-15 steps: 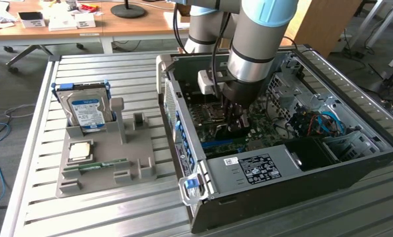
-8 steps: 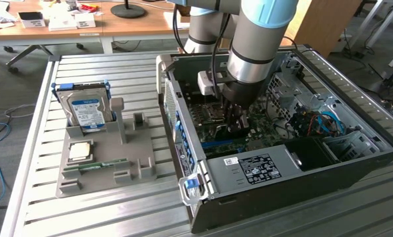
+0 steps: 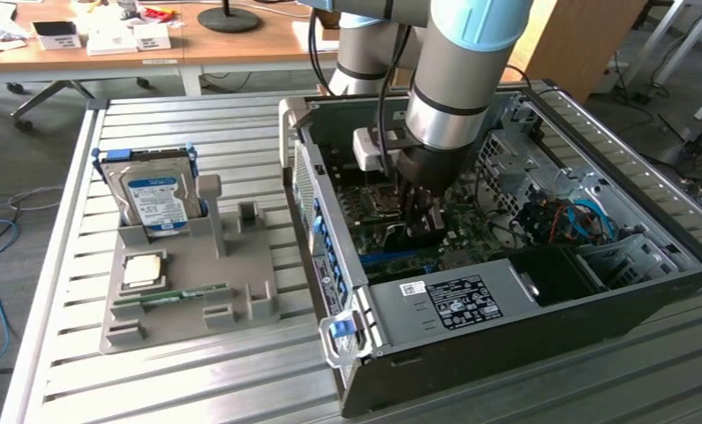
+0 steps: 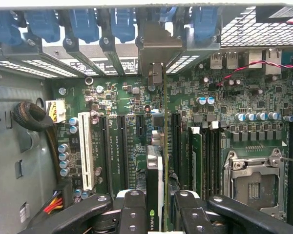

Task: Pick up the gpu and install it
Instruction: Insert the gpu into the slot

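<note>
Inside the open computer case (image 3: 504, 353), my gripper (image 3: 421, 223) reaches down over the motherboard (image 3: 492, 231). In the wrist view the gpu (image 4: 155, 175) appears edge-on, a thin green board with its cooler on one side, standing upright over the long expansion slots (image 4: 118, 151). Its silver bracket (image 4: 158, 48) lies against the case's rear slot openings between the blue latches (image 4: 83, 24). My gripper (image 4: 158, 217) is shut on the gpu, with a black finger (image 4: 132, 209) pressing each face. Whether the card's edge sits fully in a slot is hidden.
A grey fixture tray (image 3: 180, 309) at the exterior view's left holds a hard drive (image 3: 156, 194), a CPU chip (image 3: 145, 269) and a RAM stick (image 3: 168, 296). The power supply (image 3: 469, 300), blue cables (image 3: 586, 221) and the CPU socket (image 4: 254, 183) crowd the case.
</note>
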`<state>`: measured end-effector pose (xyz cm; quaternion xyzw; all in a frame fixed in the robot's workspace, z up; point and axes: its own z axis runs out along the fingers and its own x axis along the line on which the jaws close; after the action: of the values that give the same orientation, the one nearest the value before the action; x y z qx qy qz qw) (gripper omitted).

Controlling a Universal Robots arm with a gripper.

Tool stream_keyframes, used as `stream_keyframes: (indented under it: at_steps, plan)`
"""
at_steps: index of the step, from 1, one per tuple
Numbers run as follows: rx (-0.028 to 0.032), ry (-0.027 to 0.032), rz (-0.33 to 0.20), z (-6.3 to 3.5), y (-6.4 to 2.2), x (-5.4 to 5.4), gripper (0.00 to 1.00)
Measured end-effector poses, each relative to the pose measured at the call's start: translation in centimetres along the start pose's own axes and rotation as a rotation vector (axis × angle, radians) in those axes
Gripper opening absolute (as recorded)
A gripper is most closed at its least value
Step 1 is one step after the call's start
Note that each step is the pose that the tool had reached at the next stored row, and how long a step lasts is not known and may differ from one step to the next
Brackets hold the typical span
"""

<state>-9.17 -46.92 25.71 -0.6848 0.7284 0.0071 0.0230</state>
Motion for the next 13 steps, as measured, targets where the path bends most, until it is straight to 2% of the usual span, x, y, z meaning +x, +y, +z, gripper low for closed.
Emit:
stream_keyframes:
  at_steps: [13]
  plan:
    - [0.0, 0.0006, 0.0, 0.12, 0.04, -0.04, 0.27]
